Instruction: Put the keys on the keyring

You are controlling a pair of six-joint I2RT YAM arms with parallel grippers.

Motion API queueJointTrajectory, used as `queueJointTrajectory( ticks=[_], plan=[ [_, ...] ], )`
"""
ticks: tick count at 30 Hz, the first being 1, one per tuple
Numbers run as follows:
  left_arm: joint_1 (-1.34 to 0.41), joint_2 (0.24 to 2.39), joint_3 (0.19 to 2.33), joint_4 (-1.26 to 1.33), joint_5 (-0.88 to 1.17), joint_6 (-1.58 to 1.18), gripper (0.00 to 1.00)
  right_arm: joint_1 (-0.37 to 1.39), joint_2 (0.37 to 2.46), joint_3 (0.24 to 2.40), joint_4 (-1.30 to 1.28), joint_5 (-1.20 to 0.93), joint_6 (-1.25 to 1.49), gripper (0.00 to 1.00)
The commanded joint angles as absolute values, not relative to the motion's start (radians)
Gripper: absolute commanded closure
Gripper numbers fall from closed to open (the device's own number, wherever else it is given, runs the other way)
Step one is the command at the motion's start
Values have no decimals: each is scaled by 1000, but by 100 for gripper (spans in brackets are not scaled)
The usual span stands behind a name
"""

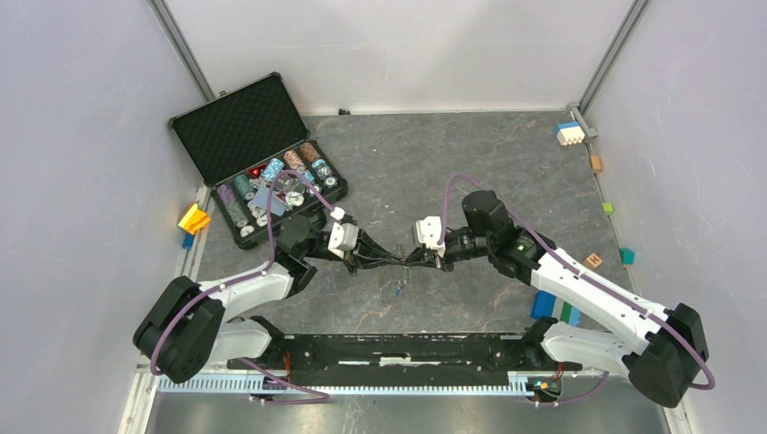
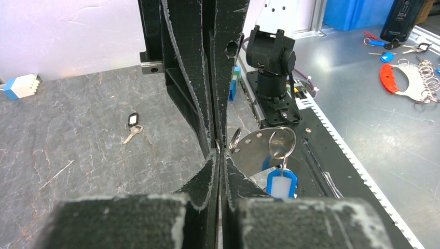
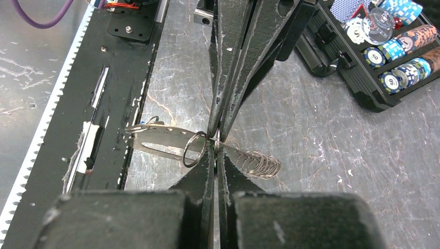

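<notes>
Both grippers meet tip to tip over the middle of the table. The keyring (image 3: 155, 141) is a flat silvery slotted piece carrying several small split rings (image 3: 259, 164). It hangs above the table between the tips. My left gripper (image 2: 218, 149) is shut on one edge of it. My right gripper (image 3: 216, 141) is shut on it from the opposite side, beside a single ring (image 3: 194, 149). A key with a blue tag (image 2: 282, 182) dangles from a ring on the keyring. Another key with a black tag (image 2: 133, 124) lies flat on the table, apart from both grippers.
An open black case of poker chips (image 1: 262, 163) stands at the back left. Toy blocks lie along the table's edges: white-blue (image 1: 568, 133), yellow (image 1: 194, 218), blue and green (image 1: 552, 307). The black base rail (image 1: 407, 348) runs along the near edge.
</notes>
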State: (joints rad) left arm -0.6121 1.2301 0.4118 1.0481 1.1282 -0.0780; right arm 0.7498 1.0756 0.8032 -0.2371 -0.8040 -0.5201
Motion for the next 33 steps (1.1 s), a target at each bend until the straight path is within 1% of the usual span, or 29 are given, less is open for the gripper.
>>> queueJointTrajectory(
  ticks=[1, 4, 7, 10, 19, 23, 26, 33],
  plan=[
    [-611, 1220, 415, 1031, 1132, -52, 98, 746, 1053, 813, -223, -742, -525, 100],
    [-611, 1214, 441, 889, 1134, 51, 96, 749, 1057, 850, -268, -698, -546, 100],
    [-611, 1208, 479, 719, 1120, 150, 84, 770, 1071, 903, -352, -635, -588, 100],
    [-611, 1203, 515, 611, 1075, 202, 72, 799, 1091, 945, -420, -571, -616, 100],
    [-611, 1181, 583, 434, 1019, 303, 52, 865, 1174, 1031, -538, -419, -632, 100],
    [-611, 1176, 605, 351, 1005, 384, 52, 891, 1214, 1082, -586, -364, -638, 100],
    [-612, 1180, 629, 284, 993, 448, 54, 906, 1226, 1102, -602, -336, -634, 100],
    [-622, 1196, 647, 281, 967, 460, 61, 928, 1258, 1139, -634, -287, -624, 100]
  ],
)
